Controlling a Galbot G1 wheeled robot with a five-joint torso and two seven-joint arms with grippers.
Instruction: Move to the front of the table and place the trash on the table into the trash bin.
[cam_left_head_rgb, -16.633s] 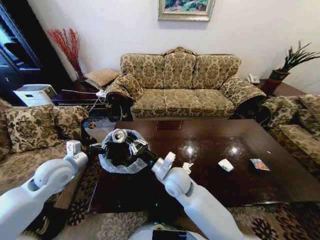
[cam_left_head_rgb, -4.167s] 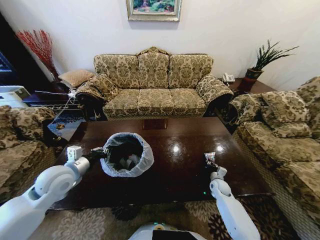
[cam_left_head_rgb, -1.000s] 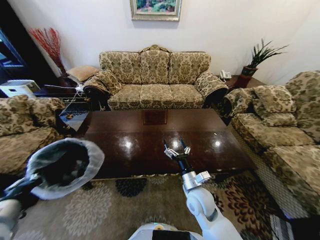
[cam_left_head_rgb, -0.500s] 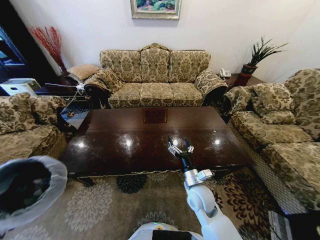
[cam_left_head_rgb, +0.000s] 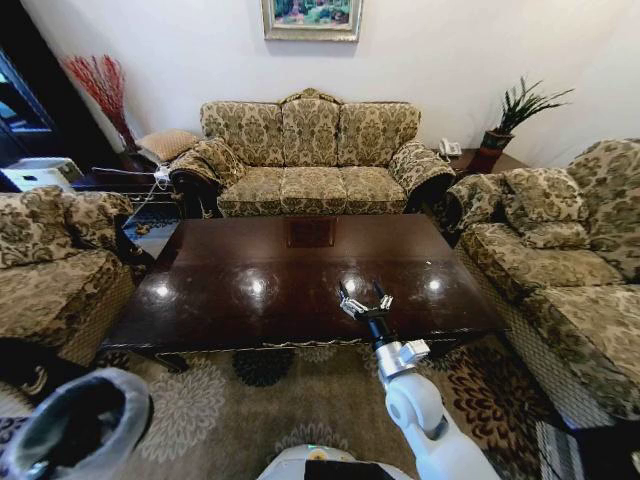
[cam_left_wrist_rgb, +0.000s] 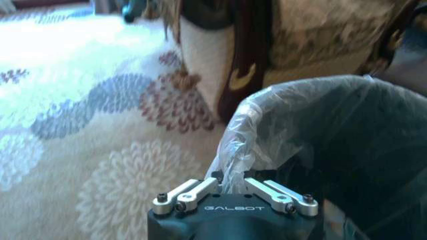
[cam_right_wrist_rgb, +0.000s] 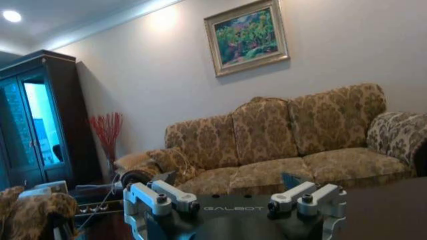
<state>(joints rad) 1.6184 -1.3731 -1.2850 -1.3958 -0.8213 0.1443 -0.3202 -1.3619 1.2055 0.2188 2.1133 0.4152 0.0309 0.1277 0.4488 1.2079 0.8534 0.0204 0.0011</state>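
The left gripper (cam_left_wrist_rgb: 233, 192) has its fingers (cam_left_wrist_rgb: 181, 194) drawn together on the translucent bag folded over the rim of the trash bin (cam_left_wrist_rgb: 347, 145), pinching the plastic between them. The right gripper (cam_left_head_rgb: 364, 301) stands with its two fingers (cam_left_head_rgb: 347, 302) spread apart and nothing between them, above the near edge of the table (cam_left_head_rgb: 250, 290); in the right wrist view the same gripper (cam_right_wrist_rgb: 233, 202) shows both fingers wide of each other, pointed toward the sofa.

Compared with half a second ago, the trash bin (cam_left_head_rgb: 75, 430) sits lower and nearer the robot's base in the head view, down in the bottom left corner over the floral rug (cam_left_head_rgb: 200, 410), well clear of the table. A second ago it hung higher, beside the table's left end; about four seconds ago it stood on the tabletop. The right gripper has barely shifted from its place half a second ago, fingers spread as before. The wrapper and tissue seen on the tabletop in the earliest picture are gone, and the dark glossy wood now carries only reflections of light.

Counted: one trash bin, one table, two grippers. Around the table stand one three-seat sofa (cam_left_head_rgb: 312, 160) at the far side, one armchair (cam_left_head_rgb: 50, 260) on the left and another sofa on the right. One framed painting (cam_left_head_rgb: 310, 18) hangs above the sofa.
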